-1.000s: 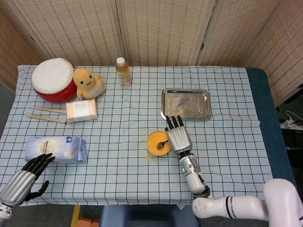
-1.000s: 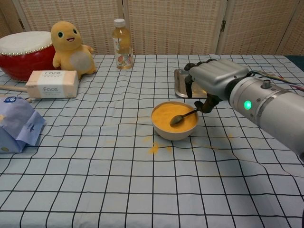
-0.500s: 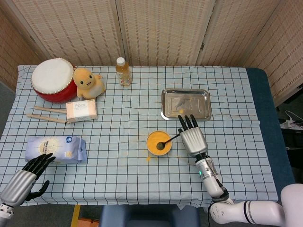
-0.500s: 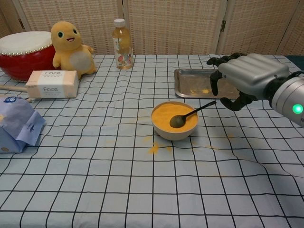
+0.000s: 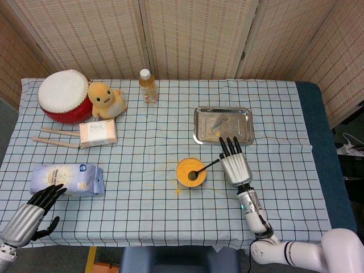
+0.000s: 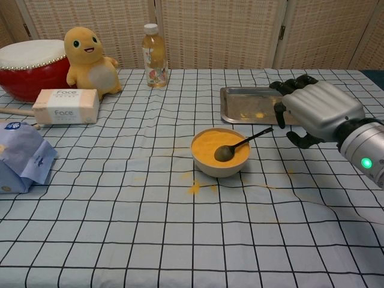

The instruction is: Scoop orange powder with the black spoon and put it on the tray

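One black spoon [image 6: 240,144] beside right hand [image 6: 318,111]

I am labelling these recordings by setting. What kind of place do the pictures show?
Probably an indoor test or lab setup, not a home. Woven folding screens close off the back, a checked cloth covers the table, and unrelated props sit together: a red drum, a plush toy, and a metal tray.

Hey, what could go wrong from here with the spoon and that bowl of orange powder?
The black spoon rests loose in the bowl, its handle jutting over the rim toward the right hand, which holds nothing. A clumsy re-grasp might flip the spoon or tip the bowl. Powder already lies spilled on the cloth, so carrying a scoop to the tray may scatter more.
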`<move>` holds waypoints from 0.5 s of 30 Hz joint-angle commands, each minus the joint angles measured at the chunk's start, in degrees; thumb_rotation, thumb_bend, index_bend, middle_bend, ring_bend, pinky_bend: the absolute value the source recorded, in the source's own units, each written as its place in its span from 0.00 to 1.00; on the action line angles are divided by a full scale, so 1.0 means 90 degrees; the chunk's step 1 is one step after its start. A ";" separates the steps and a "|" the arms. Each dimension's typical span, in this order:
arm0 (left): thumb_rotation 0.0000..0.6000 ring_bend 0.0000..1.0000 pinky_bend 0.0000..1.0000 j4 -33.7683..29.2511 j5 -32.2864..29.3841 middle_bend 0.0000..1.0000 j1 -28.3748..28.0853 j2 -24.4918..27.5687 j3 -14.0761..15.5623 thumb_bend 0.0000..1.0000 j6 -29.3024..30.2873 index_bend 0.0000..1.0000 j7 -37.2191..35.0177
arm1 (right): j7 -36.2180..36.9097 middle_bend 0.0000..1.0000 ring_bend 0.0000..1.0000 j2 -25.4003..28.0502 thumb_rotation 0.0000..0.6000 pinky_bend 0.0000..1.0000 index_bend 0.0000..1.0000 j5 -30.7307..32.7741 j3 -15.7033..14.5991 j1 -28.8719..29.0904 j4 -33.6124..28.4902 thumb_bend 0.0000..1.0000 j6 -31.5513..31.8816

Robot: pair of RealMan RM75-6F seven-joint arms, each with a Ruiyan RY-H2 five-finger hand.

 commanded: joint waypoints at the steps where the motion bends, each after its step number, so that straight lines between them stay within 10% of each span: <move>1: 1.00 0.00 0.13 0.0004 -0.0014 0.00 -0.0007 -0.0002 -0.0005 0.50 -0.0016 0.00 -0.0009 | 0.0052 0.00 0.00 -0.0173 1.00 0.00 0.48 -0.0031 0.0166 0.0043 0.0230 0.36 -0.0087; 15: 1.00 0.00 0.13 0.0020 -0.0050 0.00 -0.0014 -0.0002 -0.0016 0.50 -0.0046 0.00 -0.0032 | 0.0108 0.00 0.00 -0.0303 1.00 0.00 0.48 -0.0078 0.0396 0.0037 0.0360 0.35 -0.0389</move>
